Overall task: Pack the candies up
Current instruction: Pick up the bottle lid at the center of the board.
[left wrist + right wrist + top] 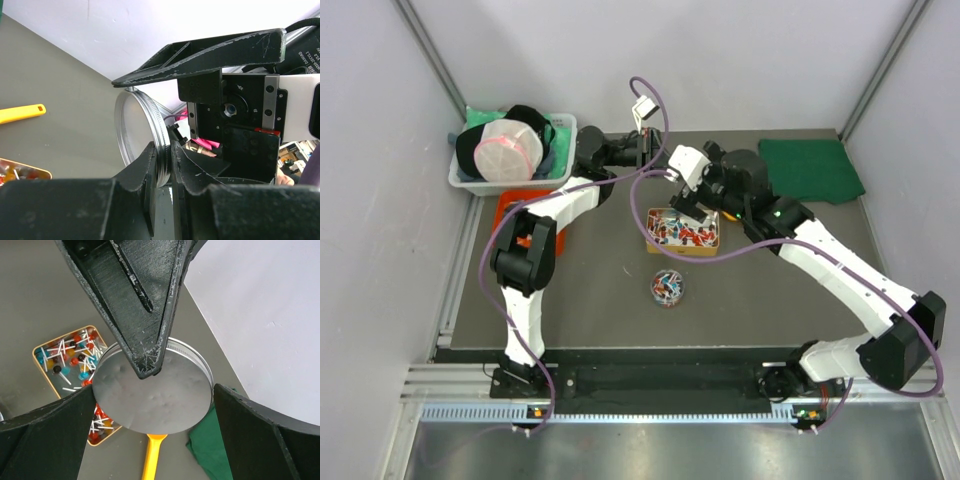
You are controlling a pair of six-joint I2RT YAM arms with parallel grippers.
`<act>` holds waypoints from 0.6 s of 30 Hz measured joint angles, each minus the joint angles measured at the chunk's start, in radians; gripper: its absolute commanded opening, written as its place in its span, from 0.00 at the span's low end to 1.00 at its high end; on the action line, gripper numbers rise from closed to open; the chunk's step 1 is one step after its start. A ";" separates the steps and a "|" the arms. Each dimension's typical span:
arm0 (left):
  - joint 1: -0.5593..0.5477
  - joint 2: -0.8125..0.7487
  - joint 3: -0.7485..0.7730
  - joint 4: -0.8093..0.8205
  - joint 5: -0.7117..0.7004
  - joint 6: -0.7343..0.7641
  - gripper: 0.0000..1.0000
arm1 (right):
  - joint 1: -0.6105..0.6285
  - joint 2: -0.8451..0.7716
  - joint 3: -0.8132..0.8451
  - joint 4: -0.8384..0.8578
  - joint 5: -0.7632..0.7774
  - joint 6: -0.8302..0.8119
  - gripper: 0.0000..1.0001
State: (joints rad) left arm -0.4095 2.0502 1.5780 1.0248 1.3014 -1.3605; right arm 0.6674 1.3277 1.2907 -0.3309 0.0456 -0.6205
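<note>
The candies (682, 228) are small sweets on white sticks, heaped in a gold tin (651, 240), with more in a small round jar (667, 287). The tin of candies also shows in the right wrist view (65, 360). My left gripper (165, 150) is shut on the rim of a round silver lid (137, 132) and holds it in the air at the table's far middle. My right gripper (155, 395) is open, with a finger on each side of that lid (160, 395). I cannot tell if they touch it. In the top view the left gripper (645, 152) and the right gripper (670, 175) meet above the tin.
A yellow-orange scoop handle (152, 455) lies on the mat below the lid, beside a folded green cloth (810, 168). A pale bin (565, 130) of mixed items stands at the back left, with an orange object (510, 205) in front of it. White walls close the back and sides.
</note>
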 measured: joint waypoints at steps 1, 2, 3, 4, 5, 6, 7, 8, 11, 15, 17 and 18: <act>-0.001 0.000 0.000 0.000 0.000 0.000 0.04 | 0.000 0.004 0.000 0.005 0.004 -0.001 0.95; -0.002 0.000 0.000 0.000 0.000 0.000 0.04 | 0.000 0.007 0.000 0.009 0.007 -0.002 0.91; -0.003 0.000 0.000 0.001 -0.001 0.000 0.03 | 0.000 0.010 0.000 0.010 0.009 -0.004 0.90; -0.003 0.000 0.000 0.001 -0.001 0.000 0.03 | 0.002 0.011 0.000 0.010 0.010 -0.006 0.89; -0.003 0.000 0.000 0.001 -0.001 0.000 0.04 | 0.003 0.012 0.000 0.010 0.012 -0.007 0.89; -0.003 0.000 0.000 0.002 0.000 0.000 0.03 | 0.004 0.013 0.000 0.010 0.014 -0.008 0.89; -0.003 0.000 0.000 0.002 0.000 0.000 0.04 | 0.004 0.013 0.000 0.010 0.015 -0.008 0.89; -0.003 0.000 0.000 0.003 0.000 0.000 0.04 | 0.004 0.013 0.000 0.010 0.017 -0.009 0.89; -0.003 0.000 0.000 0.005 -0.001 0.000 0.04 | 0.005 0.013 0.000 0.011 0.021 -0.016 0.86; -0.003 0.000 0.000 0.015 -0.001 -0.002 0.04 | 0.007 0.013 -0.001 0.013 0.027 -0.024 0.91; -0.003 0.000 0.000 0.020 -0.003 -0.004 0.04 | 0.008 0.013 -0.001 0.015 0.031 -0.026 0.94; -0.003 0.000 0.000 0.022 -0.004 -0.005 0.04 | 0.010 0.013 -0.001 0.017 0.033 -0.027 0.94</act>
State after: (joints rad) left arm -0.4129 2.0506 1.5784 1.0470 1.2976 -1.3659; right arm 0.6769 1.3403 1.2900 -0.3141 0.0788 -0.6476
